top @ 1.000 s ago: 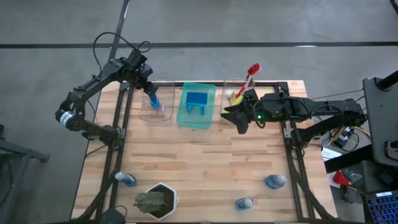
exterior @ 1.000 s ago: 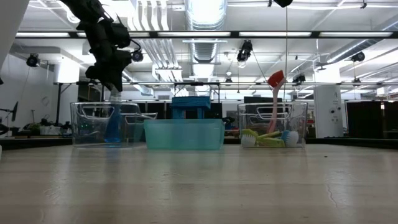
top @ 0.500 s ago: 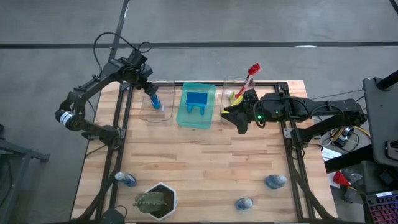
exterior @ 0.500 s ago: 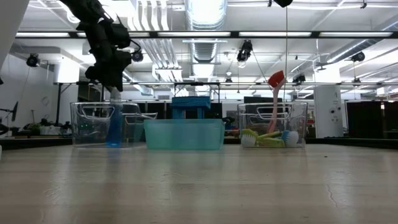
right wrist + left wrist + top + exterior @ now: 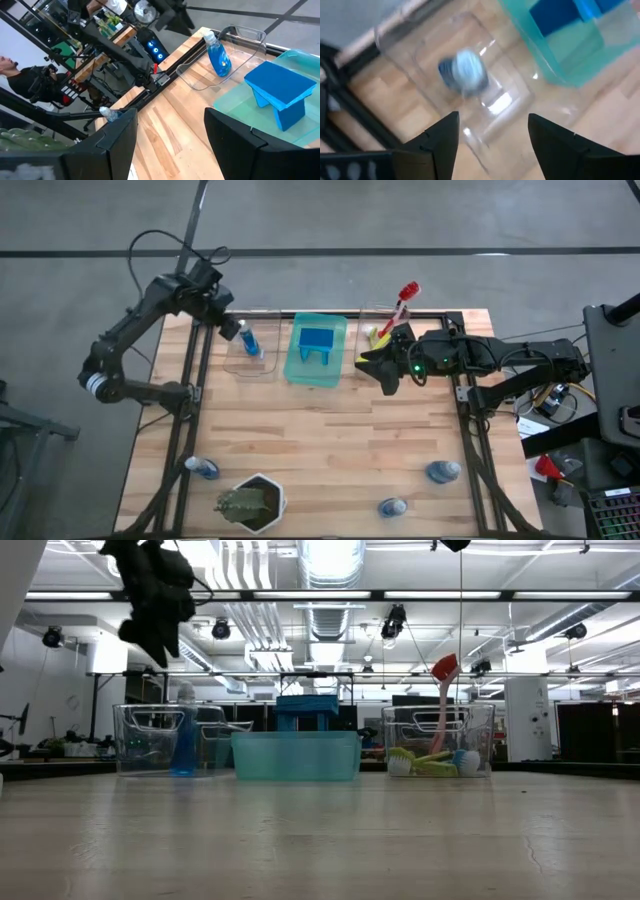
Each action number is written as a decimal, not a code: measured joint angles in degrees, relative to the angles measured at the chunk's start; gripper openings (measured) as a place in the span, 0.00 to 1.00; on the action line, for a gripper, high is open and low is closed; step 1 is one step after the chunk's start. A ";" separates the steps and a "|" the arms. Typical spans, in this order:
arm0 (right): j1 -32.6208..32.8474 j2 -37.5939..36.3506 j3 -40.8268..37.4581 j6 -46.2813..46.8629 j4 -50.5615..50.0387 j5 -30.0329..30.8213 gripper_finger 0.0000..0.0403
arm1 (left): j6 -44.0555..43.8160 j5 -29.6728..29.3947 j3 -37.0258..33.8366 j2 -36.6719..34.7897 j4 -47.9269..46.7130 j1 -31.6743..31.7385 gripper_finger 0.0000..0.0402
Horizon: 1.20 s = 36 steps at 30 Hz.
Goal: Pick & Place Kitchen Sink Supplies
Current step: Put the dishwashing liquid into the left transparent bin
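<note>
While the high view looks down on the table (image 5: 330, 450), the bottle (image 5: 248, 340) stands upright in the left clear bin (image 5: 262, 365), cap upward, with the left pincer (image 5: 226, 326) spread wide just beside it and holding nothing; the right pincer (image 5: 368, 366) waits near the brush bin (image 5: 372, 312), partly open. From the low view the bottle (image 5: 183, 735) rises vertical behind the bin wall, the left pincer (image 5: 150, 635) above it. Through the left wrist view the cap (image 5: 468, 68) faces the camera, blurred, between separated fingers (image 5: 437, 142).
</note>
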 joint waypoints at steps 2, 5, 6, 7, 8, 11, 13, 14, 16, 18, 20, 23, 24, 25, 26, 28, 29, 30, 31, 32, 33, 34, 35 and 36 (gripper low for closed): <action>0.00 0.00 0.00 -0.07 0.01 0.01 0.56 | -1.00 0.11 0.08 -1.72 -3.37 0.00 0.57; 0.00 0.00 0.00 -0.19 0.01 0.02 0.56 | -3.04 1.26 0.08 -5.05 -6.32 -0.75 0.56; -0.08 0.00 0.00 -0.21 0.01 0.02 0.56 | -3.93 2.16 -0.06 -6.26 -6.78 -1.15 0.56; -0.23 0.00 0.00 -0.19 0.01 0.00 0.56 | -4.64 2.93 -0.26 -7.40 -7.21 -1.64 0.56; -0.26 -0.01 0.00 -0.15 0.03 0.00 0.56 | -5.40 3.79 -0.32 -8.39 -7.75 -2.25 0.56; -0.28 -0.01 0.00 -0.13 0.04 0.01 0.56 | -6.48 5.38 -0.32 -11.41 -10.02 -4.79 0.56; -0.26 0.00 0.00 -0.19 0.05 -0.03 0.56 | -6.44 6.77 -0.34 -13.44 -11.26 -6.92 0.56; -0.24 0.00 0.00 -0.24 0.03 -0.10 0.56 | -6.65 7.40 -0.34 -14.32 -11.84 -8.10 0.56; -0.24 0.00 0.00 -1.36 0.01 -0.26 0.56 | -8.28 8.44 -0.36 -15.77 -12.16 -11.00 0.56; -0.24 0.00 0.00 -3.19 0.01 -0.52 0.56 | -10.52 10.00 -0.36 -16.92 -12.31 -14.49 0.56; -0.24 0.00 0.00 -3.84 0.03 -0.61 0.56 | -12.73 11.06 -0.36 -17.92 -12.35 -18.57 0.56; -0.24 0.00 0.00 -3.62 0.01 -1.02 0.56 | -17.93 11.59 -0.13 -18.63 -12.51 -26.12 0.56; -0.24 0.00 0.00 -3.53 0.01 -1.65 0.56 | -19.41 11.29 0.09 -18.77 -12.47 -28.68 0.56; -0.24 -0.02 0.00 -3.39 0.01 -2.37 0.56 | -20.63 10.58 0.27 -18.90 -12.41 -31.35 0.56; -0.24 -0.01 0.00 -2.91 -0.01 -3.21 0.56 | -21.74 9.73 0.46 -19.01 -12.44 -34.03 0.56; -0.22 -0.02 0.00 -2.69 -0.01 -4.15 0.56 | -23.08 8.77 0.56 -19.06 -12.42 -39.13 0.56; -0.21 -0.01 0.00 -2.75 0.00 -4.71 0.56 | -23.50 8.56 0.56 -19.06 -12.45 -41.43 0.55; -0.20 0.00 0.00 -2.86 0.00 -4.97 0.56 | -24.77 8.55 0.56 -19.02 -12.47 -43.70 0.55; -0.20 0.00 0.00 -3.00 -0.01 -5.06 0.56 | -26.57 8.53 0.54 -18.91 -12.56 -45.85 0.55; -0.20 0.00 0.00 -3.07 0.01 -5.13 0.56 | -28.31 8.53 0.54 -18.71 -12.75 -48.03 0.55; -0.22 0.00 0.00 -3.39 -0.01 -5.15 0.56 | -29.76 8.52 0.54 -18.59 -13.01 -50.04 0.55; -0.22 0.00 0.00 -3.50 -0.03 -5.27 0.56 | -31.04 8.49 0.54 -18.46 -13.28 -52.01 0.55; -0.22 0.00 0.00 -3.57 -0.05 -5.65 0.56 | -32.30 8.39 0.51 -18.24 -13.50 -53.91 0.55; -0.22 0.00 0.00 -3.63 -0.08 -6.43 0.56 | -33.77 8.31 0.51 -18.04 -13.69 -55.69 0.55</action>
